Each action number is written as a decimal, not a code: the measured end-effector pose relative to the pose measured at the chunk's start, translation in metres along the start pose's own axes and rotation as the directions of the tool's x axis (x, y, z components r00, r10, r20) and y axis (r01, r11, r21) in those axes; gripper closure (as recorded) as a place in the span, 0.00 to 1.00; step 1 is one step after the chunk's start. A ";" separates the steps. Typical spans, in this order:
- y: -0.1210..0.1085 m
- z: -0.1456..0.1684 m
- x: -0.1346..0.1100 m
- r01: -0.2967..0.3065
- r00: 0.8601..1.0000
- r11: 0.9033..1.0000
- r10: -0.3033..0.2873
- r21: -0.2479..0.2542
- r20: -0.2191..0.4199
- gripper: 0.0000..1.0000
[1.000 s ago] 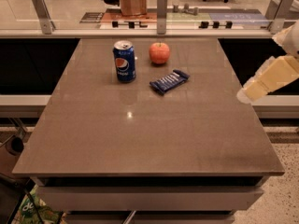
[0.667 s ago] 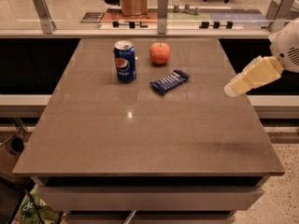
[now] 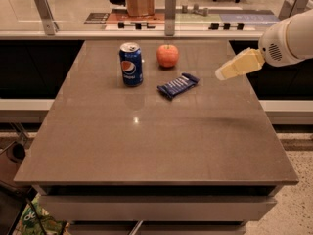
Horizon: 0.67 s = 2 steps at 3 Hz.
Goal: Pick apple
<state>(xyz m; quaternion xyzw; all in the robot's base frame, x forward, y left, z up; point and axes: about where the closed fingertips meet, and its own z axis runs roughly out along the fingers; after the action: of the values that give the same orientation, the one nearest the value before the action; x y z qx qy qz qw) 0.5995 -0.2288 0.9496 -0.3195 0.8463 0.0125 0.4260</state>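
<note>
On the bench (image 3: 146, 146), a dark-blue snack bar (image 3: 178, 85) is lying just right of the blue soda can (image 3: 131, 64). The apple (image 3: 167, 56) is sitting near the can's right, slightly farther back. The gripper (image 3: 221, 74) is hovering well right of the can; whether it is open or closed, I cannot tell.

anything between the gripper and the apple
Nothing visible. The gripper hangs at the right of the table, bare top between it and the apple. The snack bar lies just off that line; the soda can stands left of the apple.
</note>
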 end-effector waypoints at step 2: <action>-0.008 0.076 -0.026 -0.041 0.998 0.995 0.046 -0.091 0.045 0.00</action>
<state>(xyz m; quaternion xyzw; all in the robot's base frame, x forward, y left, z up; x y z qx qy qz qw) 0.6695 -0.1986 0.9220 -0.3196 0.8414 0.0676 0.4304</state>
